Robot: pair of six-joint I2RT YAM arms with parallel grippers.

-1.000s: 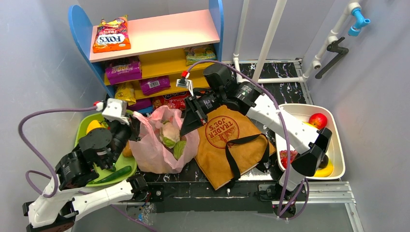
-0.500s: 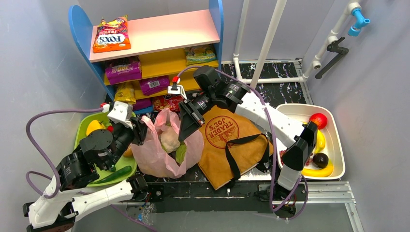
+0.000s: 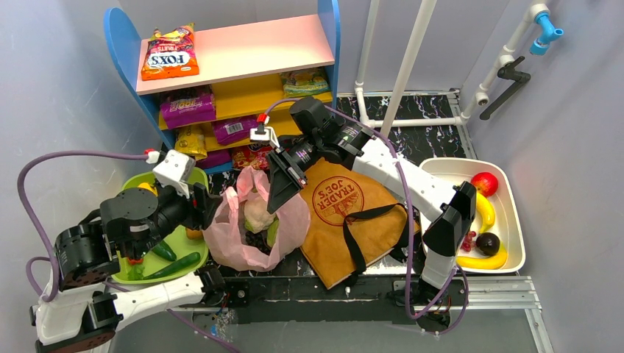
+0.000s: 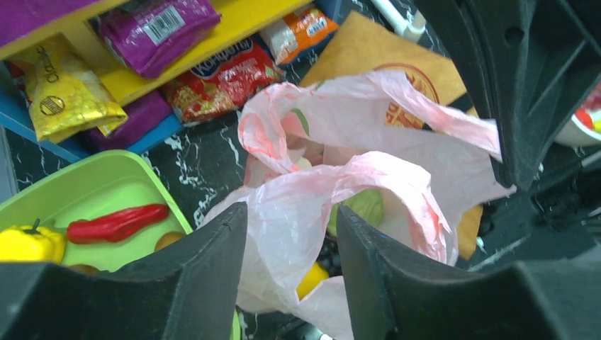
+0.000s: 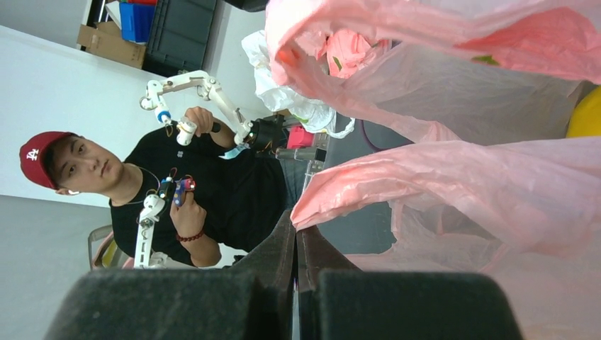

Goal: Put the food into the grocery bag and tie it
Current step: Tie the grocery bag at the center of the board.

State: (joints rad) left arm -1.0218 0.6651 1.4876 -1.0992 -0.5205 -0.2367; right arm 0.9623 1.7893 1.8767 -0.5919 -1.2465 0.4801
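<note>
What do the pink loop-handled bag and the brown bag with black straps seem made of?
The pink loop-handled bag looks like thin, slightly glossy plastic film: it crinkles and looks translucent. The brown bag with black straps looks like soft matte fabric, lying flat with a printed logo.

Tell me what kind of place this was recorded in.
Probably a lab's mock grocery set: a colourful shelf of snack packets, a white tub of fruit, a pink grocery bag.

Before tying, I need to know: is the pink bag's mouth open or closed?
Open. The pink bag gapes upward, food visible inside, handles unknotted.
</note>
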